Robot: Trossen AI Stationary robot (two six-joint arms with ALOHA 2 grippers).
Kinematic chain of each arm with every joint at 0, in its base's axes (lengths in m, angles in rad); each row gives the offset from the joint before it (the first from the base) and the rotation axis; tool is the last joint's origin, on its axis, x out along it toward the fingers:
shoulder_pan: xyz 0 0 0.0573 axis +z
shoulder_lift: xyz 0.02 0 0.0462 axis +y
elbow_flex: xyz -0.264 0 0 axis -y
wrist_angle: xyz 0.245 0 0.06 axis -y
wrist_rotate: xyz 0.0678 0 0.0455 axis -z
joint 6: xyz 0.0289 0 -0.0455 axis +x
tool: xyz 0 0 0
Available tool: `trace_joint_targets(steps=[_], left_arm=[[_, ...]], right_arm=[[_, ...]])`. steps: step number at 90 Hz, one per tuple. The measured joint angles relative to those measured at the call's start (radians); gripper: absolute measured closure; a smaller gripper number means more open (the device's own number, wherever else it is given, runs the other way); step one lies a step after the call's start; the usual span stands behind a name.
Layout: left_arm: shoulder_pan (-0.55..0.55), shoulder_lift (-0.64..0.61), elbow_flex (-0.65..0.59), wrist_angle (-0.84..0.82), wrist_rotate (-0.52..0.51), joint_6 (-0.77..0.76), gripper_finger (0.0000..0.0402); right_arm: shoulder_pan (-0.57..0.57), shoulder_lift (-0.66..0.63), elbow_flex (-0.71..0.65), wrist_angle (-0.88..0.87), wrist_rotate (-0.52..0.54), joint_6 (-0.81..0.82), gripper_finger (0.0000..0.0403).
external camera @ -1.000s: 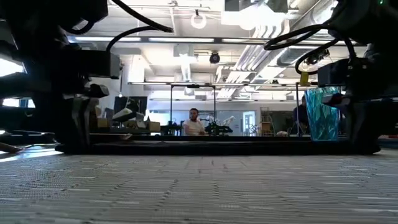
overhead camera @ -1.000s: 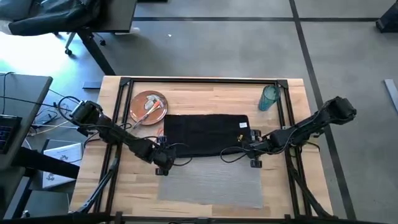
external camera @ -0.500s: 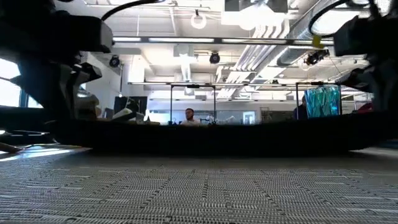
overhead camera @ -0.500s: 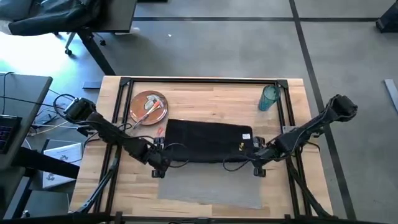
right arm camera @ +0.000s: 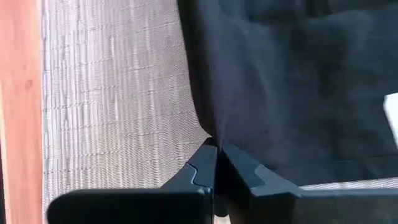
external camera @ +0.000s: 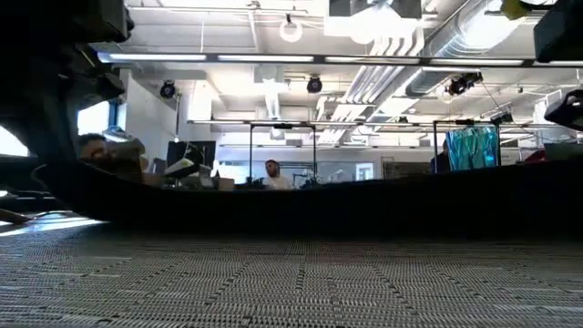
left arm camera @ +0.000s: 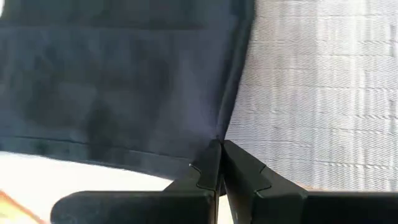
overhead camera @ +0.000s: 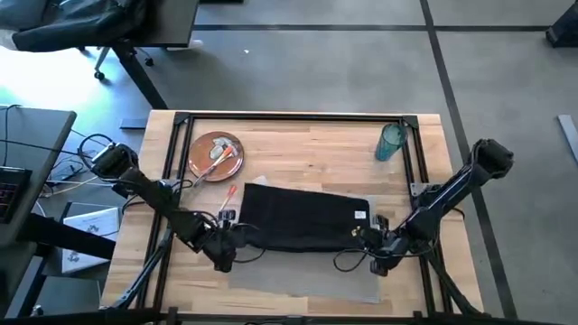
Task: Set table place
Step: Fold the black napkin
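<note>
The black napkin (overhead camera: 307, 217) lies spread across the table (overhead camera: 298, 135), its near part over the grey placemat (overhead camera: 307, 275). My left gripper (overhead camera: 226, 250) is shut on its near left corner and my right gripper (overhead camera: 375, 251) on its near right corner. In the low view the napkin (external camera: 310, 205) is a dark band across the placemat (external camera: 291, 282). The orange-brown plate (overhead camera: 215, 155) at the far left carries cutlery. An orange-handled piece (overhead camera: 228, 192) lies beside the napkin. The teal tumbler (overhead camera: 390, 142) stands at the far right. My left gripper pinches the napkin's near left corner (left arm camera: 219, 138) between its shut fingertips, slanting in from the table's left. The cloth spreads away from the fingers over the placemat (left arm camera: 311, 93). My right gripper pinches the napkin's near right corner (right arm camera: 210, 135) between its shut fingertips, slanting in from the table's right. The cloth stretches away from the fingers, with the placemat (right arm camera: 112, 93) beside it.
A black metal frame (overhead camera: 289, 117) runs around the tabletop's far and side edges. Bare wood (right arm camera: 18, 93) shows beside the placemat. Cables trail from both grippers onto the mat. Beyond the table a person (external camera: 271, 175) sits far off in the room.
Both grippers have moved toward the table's near edge, staying shut on the napkin's near corners. The napkin has slid that way over the placemat, staying spread out, and an orange-handled piece has come into view at its far left.
</note>
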Motion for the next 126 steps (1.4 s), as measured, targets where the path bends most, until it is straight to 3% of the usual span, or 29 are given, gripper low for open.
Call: trace_joint_targets(steps=[15, 28, 44, 84, 126], left_arm=[[0.092, -0.040, 0.016, -0.068, -0.037, 0.060, 0.0401], [0.172, -0.093, 0.016, -0.095, -0.128, 0.082, 0.0401], [0.274, -0.112, 0.011, -0.115, -0.131, 0.185, 0.0401], [0.444, -0.099, 0.010, -0.105, -0.193, 0.289, 0.0401], [0.502, -0.097, -0.120, 0.045, -0.211, 0.315, 0.0401]], right_arm=[[-0.069, -0.048, 0.048, -0.160, 0.060, -0.021, 0.0403], [-0.139, -0.092, 0.040, -0.271, 0.095, 0.009, 0.0403], [-0.232, -0.110, 0.025, -0.356, 0.167, 0.004, 0.0403], [-0.432, -0.087, 0.025, -0.365, 0.251, -0.095, 0.0403], [-0.490, 0.052, 0.025, -0.365, 0.183, -0.034, 0.0403]])
